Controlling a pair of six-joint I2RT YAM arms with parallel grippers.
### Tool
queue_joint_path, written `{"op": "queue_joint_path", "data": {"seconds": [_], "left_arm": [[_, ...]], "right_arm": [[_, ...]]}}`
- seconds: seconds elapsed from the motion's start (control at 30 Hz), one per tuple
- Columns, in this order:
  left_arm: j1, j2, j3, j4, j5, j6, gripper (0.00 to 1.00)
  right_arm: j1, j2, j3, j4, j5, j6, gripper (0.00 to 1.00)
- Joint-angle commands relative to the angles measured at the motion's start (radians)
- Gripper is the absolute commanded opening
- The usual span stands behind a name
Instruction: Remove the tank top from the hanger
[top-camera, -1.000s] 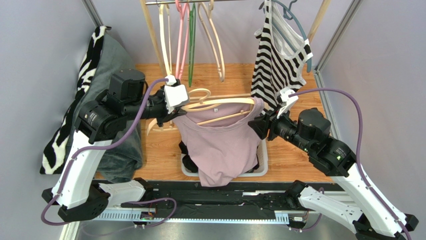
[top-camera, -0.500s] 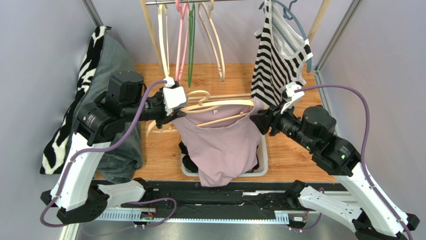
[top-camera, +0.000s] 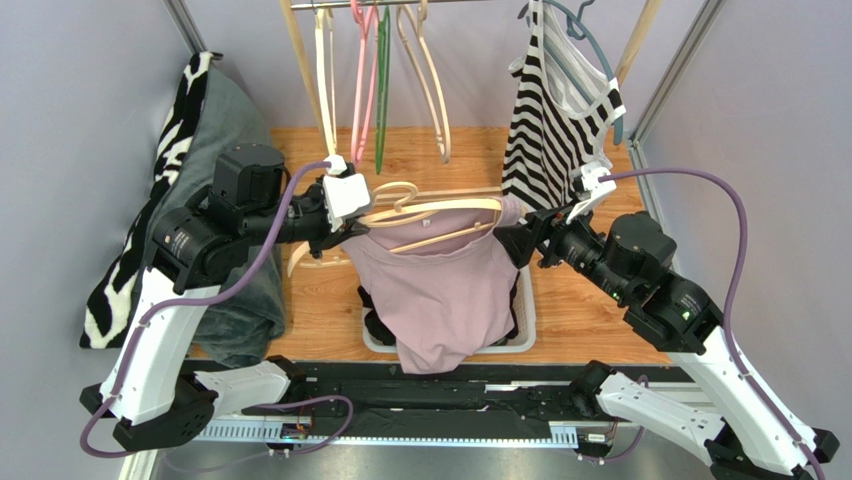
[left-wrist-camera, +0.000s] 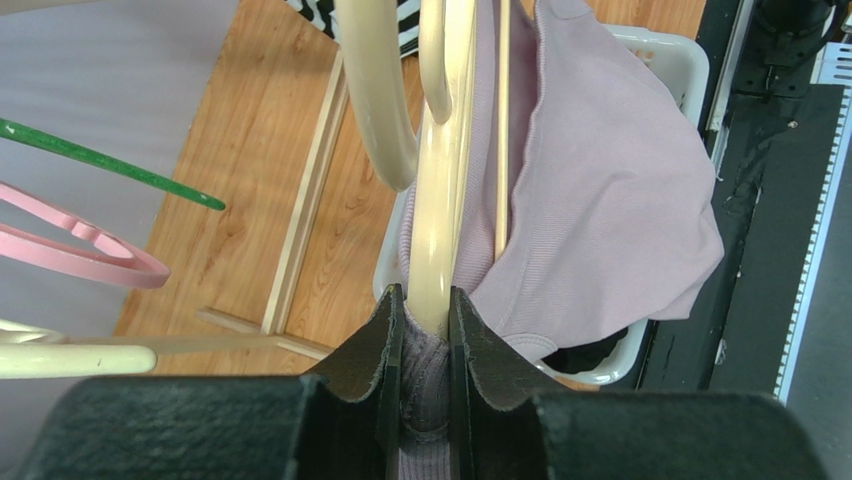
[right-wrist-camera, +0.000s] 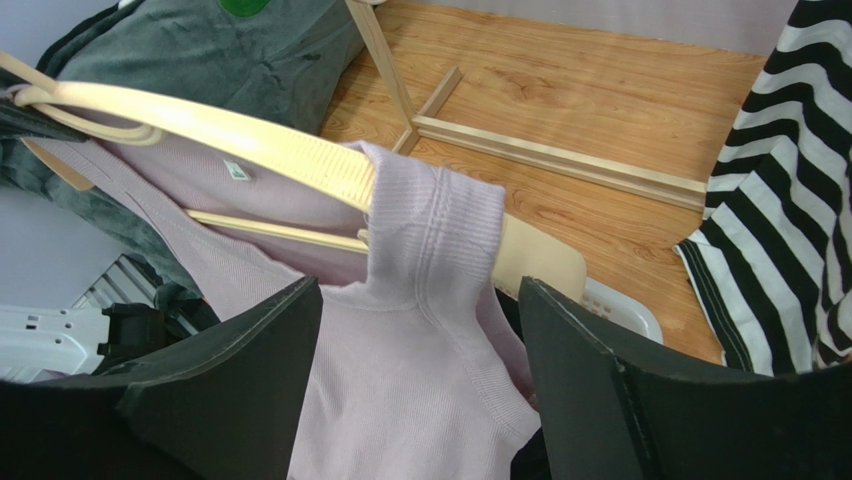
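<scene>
In the top view a zebra-print cloth (top-camera: 180, 120) and a grey-green cloth (top-camera: 215, 140) hang against the wall at 9 o'clock from the arms. Next comes the left gripper (top-camera: 347, 230), its fingers (left-wrist-camera: 380, 340) pressed together on the left end of the cream hanger (top-camera: 440, 207), with a fold of pink fabric pinched in alongside the wood, as the left wrist view shows. The hanger lies nearly level in mid-air between the two arms, its hook pointing towards 12 o'clock. The pink tank top (top-camera: 440, 290) is draped over it and hangs down towards 6 o'clock, its lower part sagging into the white basket (top-camera: 527, 335) on the wooden floor. At 12 o'clock from the hanger, a pink hanger (top-camera: 362, 90), a green hanger (top-camera: 383, 90) and bare cream hangers (top-camera: 430, 80) dangle from the rail. At 3 o'clock from the hanger sits the right gripper (top-camera: 508, 243), jaws spread wide. In the right wrist view its two fingers (right-wrist-camera: 230, 380) stand either side of the tank top's shoulder strap where it wraps the hanger's right tip, apart from the cloth. A black-and-white striped top (top-camera: 555, 120) hangs on the rail at 1 o'clock from the hanger.
</scene>
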Motion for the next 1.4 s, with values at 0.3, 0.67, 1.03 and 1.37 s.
{"op": "queue_joint_path", "data": {"seconds": [0.3,0.67,1.03,1.37], "left_arm": [[0.004,-0.029,0.007,0.035,0.089,-0.020,0.00],[0.004,-0.040,-0.007,0.035,0.101,-0.018,0.00],[0.012,-0.049,-0.013,0.032,0.106,-0.021,0.00],[0.015,-0.025,0.098,0.031,0.114,-0.012,0.00]], "right_arm": [[0.003,0.120,0.096,0.002,-0.008,0.063,0.46],[0.003,0.106,0.142,-0.047,0.040,0.021,0.00],[-0.003,0.112,0.227,-0.145,0.400,-0.121,0.00],[-0.086,0.025,0.009,-0.153,0.357,-0.129,0.00]]}}
